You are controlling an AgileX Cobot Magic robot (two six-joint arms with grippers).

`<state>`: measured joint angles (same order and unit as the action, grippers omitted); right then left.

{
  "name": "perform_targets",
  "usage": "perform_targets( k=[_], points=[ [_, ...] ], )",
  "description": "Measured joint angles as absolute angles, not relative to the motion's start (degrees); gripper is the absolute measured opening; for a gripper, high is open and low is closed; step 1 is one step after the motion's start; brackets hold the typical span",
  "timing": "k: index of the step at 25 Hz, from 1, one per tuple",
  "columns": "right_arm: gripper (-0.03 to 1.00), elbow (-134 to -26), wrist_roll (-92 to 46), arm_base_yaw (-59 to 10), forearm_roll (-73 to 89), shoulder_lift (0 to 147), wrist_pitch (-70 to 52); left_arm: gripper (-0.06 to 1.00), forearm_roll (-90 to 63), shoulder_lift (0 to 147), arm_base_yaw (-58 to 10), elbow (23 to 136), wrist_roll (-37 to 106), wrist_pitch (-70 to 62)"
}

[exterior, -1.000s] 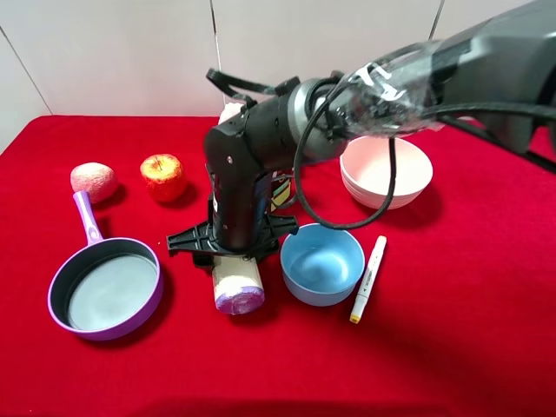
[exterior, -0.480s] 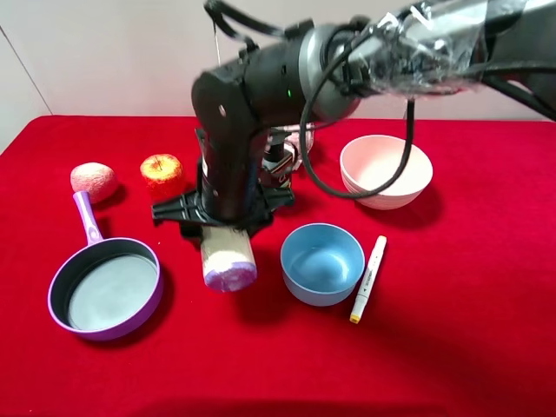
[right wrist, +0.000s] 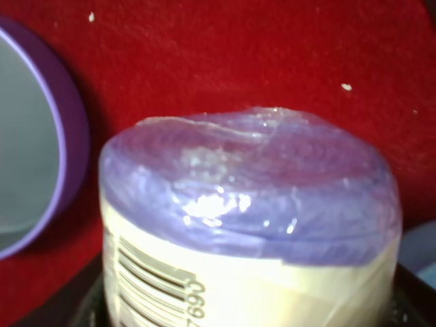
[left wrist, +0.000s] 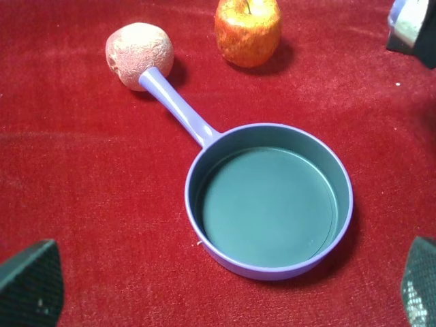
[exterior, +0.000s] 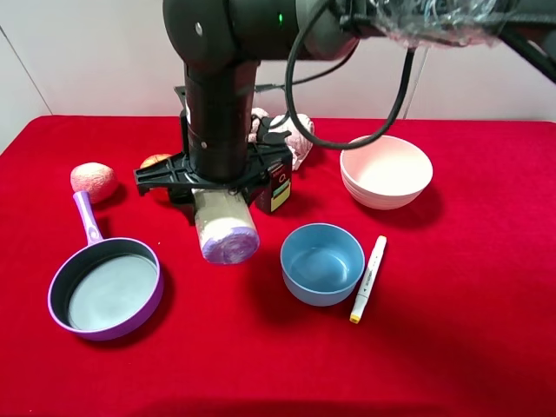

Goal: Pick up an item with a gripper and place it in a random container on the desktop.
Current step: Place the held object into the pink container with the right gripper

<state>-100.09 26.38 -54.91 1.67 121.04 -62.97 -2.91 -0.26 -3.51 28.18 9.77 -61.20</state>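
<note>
High view: red cloth (exterior: 486,347), white wall (exterior: 87,61); two bowls, the pink bowl (exterior: 387,169) toward the far edge and the blue bowl (exterior: 321,261) central; one pan (exterior: 104,291), one marker (exterior: 368,278). The right gripper (exterior: 219,193) clamps the roll (exterior: 226,233) above mid-table.
Left wrist: the left gripper (left wrist: 225,286) gapes wide.
Right wrist: the roll's purple end fills the view.

Lifted the roll (exterior: 228,234) well clear of the counter (exterior: 452,347) with the right pincer (exterior: 221,195); drifted toward eleven o'clock, now hiding most of the apple (exterior: 155,161).

Bright, even light with soft shadows — the roll (right wrist: 245,204) close-up is blurred, its wrap glaring
</note>
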Motion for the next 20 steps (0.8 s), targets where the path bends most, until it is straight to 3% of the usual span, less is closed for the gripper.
perform_targets(
  k=[6, 20],
  points=[
    [0.46, -102.80, 23.91, -54.91, 0.41, 120.24, -69.01, 0.99, -2.91, -0.26, -3.51, 28.18, 9.77, -61.20],
    [0.46, -103.08, 22.91, -54.47, -10.43, 114.98, -69.70, 0.99, -2.91, -0.26, -3.51, 28.18, 9.77, -61.20]
  ],
)
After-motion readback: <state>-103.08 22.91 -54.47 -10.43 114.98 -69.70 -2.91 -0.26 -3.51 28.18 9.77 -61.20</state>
